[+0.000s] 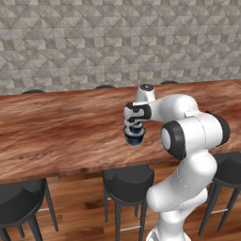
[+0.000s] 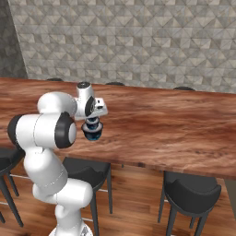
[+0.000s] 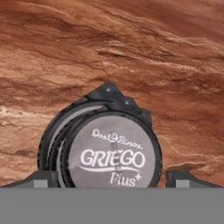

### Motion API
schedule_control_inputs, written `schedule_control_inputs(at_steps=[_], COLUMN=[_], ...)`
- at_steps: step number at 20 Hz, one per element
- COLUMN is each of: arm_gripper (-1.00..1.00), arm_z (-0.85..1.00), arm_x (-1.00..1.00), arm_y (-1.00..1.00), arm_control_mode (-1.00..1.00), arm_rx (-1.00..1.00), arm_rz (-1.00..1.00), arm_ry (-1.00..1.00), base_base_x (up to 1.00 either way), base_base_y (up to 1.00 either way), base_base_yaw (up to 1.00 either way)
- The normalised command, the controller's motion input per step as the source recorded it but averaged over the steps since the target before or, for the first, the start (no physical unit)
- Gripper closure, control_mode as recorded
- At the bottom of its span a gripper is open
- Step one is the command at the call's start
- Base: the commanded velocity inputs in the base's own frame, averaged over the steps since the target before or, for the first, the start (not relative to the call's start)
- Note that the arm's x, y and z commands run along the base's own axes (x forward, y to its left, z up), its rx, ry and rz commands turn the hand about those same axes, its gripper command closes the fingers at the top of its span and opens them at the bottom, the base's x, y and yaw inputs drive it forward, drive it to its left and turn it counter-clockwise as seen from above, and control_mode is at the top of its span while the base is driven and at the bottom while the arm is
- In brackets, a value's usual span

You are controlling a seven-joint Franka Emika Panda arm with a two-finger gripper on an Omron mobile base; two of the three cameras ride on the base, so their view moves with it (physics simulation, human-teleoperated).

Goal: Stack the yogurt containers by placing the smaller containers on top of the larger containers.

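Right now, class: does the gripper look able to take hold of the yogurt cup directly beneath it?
Probably yes. The gripper hangs right over the yogurt cup, its fingers spread to either side of the lid, and only bare wooden counter surrounds the stack.

White arm (image 1: 188, 155) (glossy), dark joint rings

Rendered kitchen, bar-style seating area — long wooden counter (image 1: 61, 127) with reddish, streaky grain, backed by a wall (image 1: 117, 42) of grey geometric tile. Black round stools (image 1: 128, 181) tucked along the near edge over plank wood flooring (image 2: 138, 198) — more stool tops (image 2: 115, 84) along the far side.
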Motion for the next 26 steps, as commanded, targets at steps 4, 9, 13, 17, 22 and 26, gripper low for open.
schedule_control_inputs(at_steps=[4, 9, 13, 17, 22, 26], arm_gripper=[-1.00, -1.00, -1.00, -1.00, -1.00, -1.00], arm_z=[0.23, 0.35, 0.35, 0.27, 0.21, 0.07], arm_x=[0.00, 0.00, -0.13, -0.38, -0.46, -0.44], arm_y=[-0.02, 0.00, -0.05, -0.14, -0.18, -0.15], arm_control_mode=[-1.00, -1.00, -1.00, -1.00, -1.00, -1.00], arm_rx=[0.00, 0.00, 0.00, 0.00, 0.00, 0.00], arm_rz=[0.00, -0.01, -0.01, -0.01, -0.02, -0.04], arm_ry=[0.00, 0.00, 0.00, 0.00, 0.00, 0.00], base_base_x=[0.00, 0.00, 0.00, 0.00, 0.00, 0.00], base_base_y=[0.00, 0.00, 0.00, 0.00, 0.00, 0.00], base_base_yaw=[0.00, 0.00, 0.00, 0.00, 0.00, 0.00])
